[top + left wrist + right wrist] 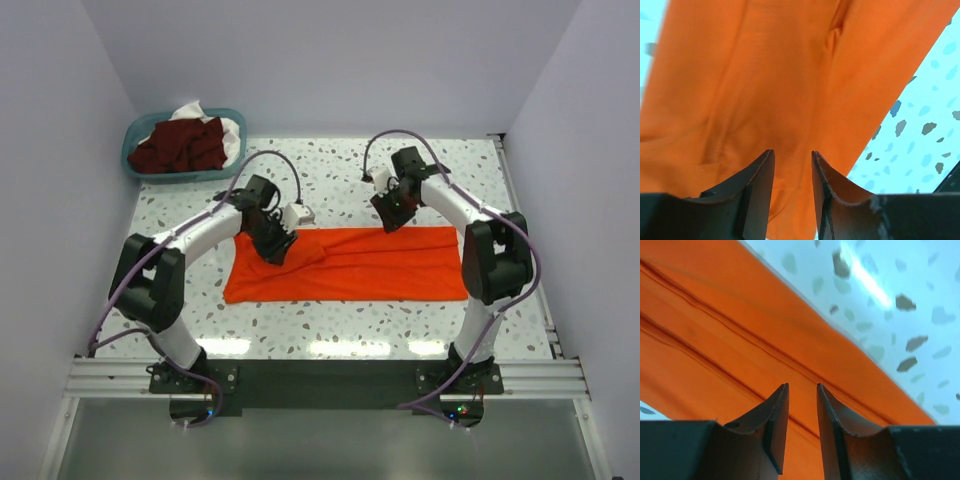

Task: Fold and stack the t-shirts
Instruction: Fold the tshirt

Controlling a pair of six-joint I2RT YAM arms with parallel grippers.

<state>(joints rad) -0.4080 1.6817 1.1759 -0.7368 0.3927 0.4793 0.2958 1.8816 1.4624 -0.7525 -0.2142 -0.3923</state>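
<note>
A bright orange-red t-shirt [350, 265] lies folded into a long strip across the middle of the table. My left gripper [276, 250] hovers over the strip's upper left part, where the cloth is bunched. In the left wrist view its jaws [792, 155] stand apart, the orange cloth [765, 90] lies below them and nothing is pinched. My right gripper [390, 220] is at the strip's far edge, right of centre. Its jaws [802, 387] are also apart above the layered fold lines of the t-shirt [715, 330]. More t-shirts, dark maroon [180, 145], lie heaped in the basket with some white cloth [195, 110].
A teal plastic basket [135, 160] stands at the table's far left corner. Speckled tabletop [340, 180] shows behind the orange strip and in front of it [340, 320]. White walls close in on the left, back and right.
</note>
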